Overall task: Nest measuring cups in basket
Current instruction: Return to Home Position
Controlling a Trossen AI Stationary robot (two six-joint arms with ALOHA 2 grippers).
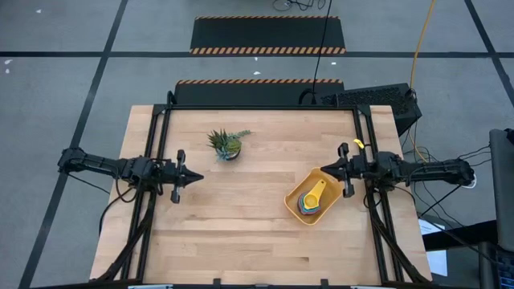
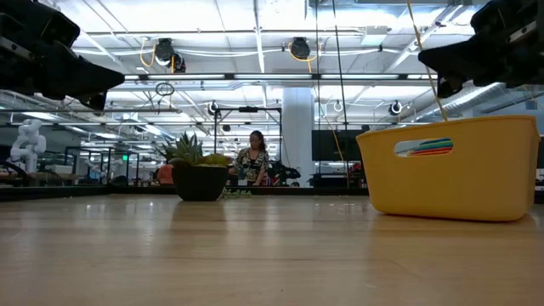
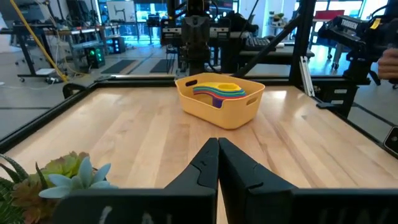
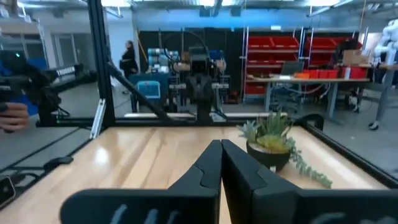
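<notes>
The orange-yellow basket [image 1: 312, 197] stands on the table's right half, and the measuring cups [image 1: 310, 200] lie nested inside it, a yellow cup on top. The left wrist view shows the stacked cups [image 3: 219, 92] above the basket's rim [image 3: 219, 107]. In the low view coloured cup rims show through the basket's handle slot [image 2: 423, 147]. My left gripper [image 1: 197, 177] hovers shut at the table's left side, pointing level toward the basket. My right gripper [image 1: 324, 169] hovers shut just beyond the basket's far right corner, pointing level toward the left. Neither touches anything.
A small spiky green plant in a dark pot [image 1: 226, 144] stands on the table's far half, between the grippers. The bare wood [image 1: 241, 233] of the near half is free. Black frame rails [image 1: 161, 144] run along the table's left and right sides.
</notes>
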